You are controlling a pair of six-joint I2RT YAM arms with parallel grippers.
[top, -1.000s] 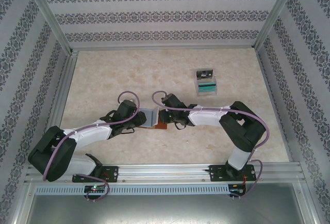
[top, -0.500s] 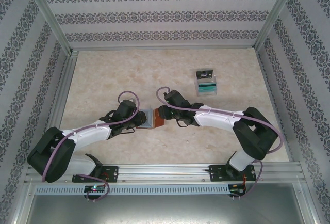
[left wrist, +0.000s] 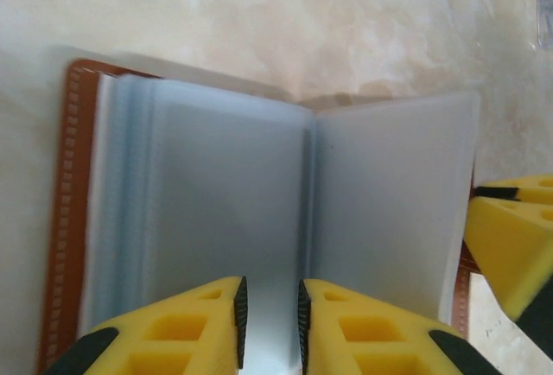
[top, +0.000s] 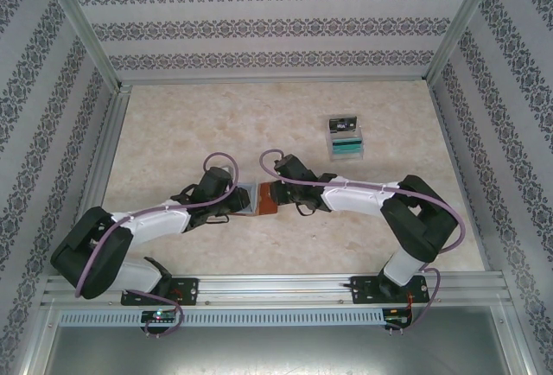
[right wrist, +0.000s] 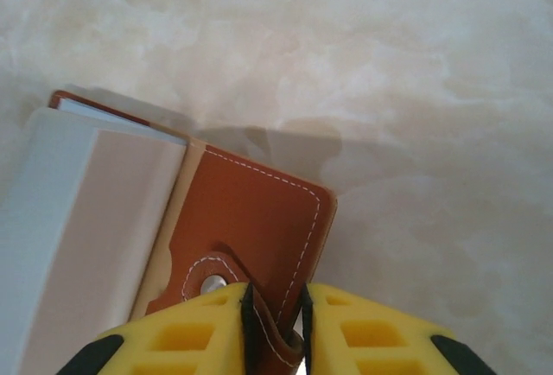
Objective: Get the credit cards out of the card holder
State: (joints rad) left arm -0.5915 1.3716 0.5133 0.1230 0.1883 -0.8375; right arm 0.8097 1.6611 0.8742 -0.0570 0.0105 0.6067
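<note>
The card holder (top: 257,200) lies open on the table between both grippers, a reddish-brown leather wallet with blue-grey frosted sleeves (left wrist: 216,202). No card shows through the sleeves. My left gripper (left wrist: 269,323) sits over the sleeves near the fold, its pads a narrow gap apart; whether it pinches a sleeve I cannot tell. In the top view the left gripper (top: 235,202) is at the holder's left side. My right gripper (right wrist: 275,323) is part open at the leather flap of the card holder (right wrist: 251,211), by the snap button. From above, the right gripper (top: 275,195) is at the holder's right side.
At the back right sits a small clear case (top: 346,144) with a teal card in it and a dark card (top: 342,123) behind it. Aluminium rails (top: 276,287) run along the near edge. Patterned walls enclose the table on three sides.
The right arm's elbow swung outward to the right and partly back while its gripper stayed at the holder's right edge. The left arm shifted slightly. The holder has barely moved.
</note>
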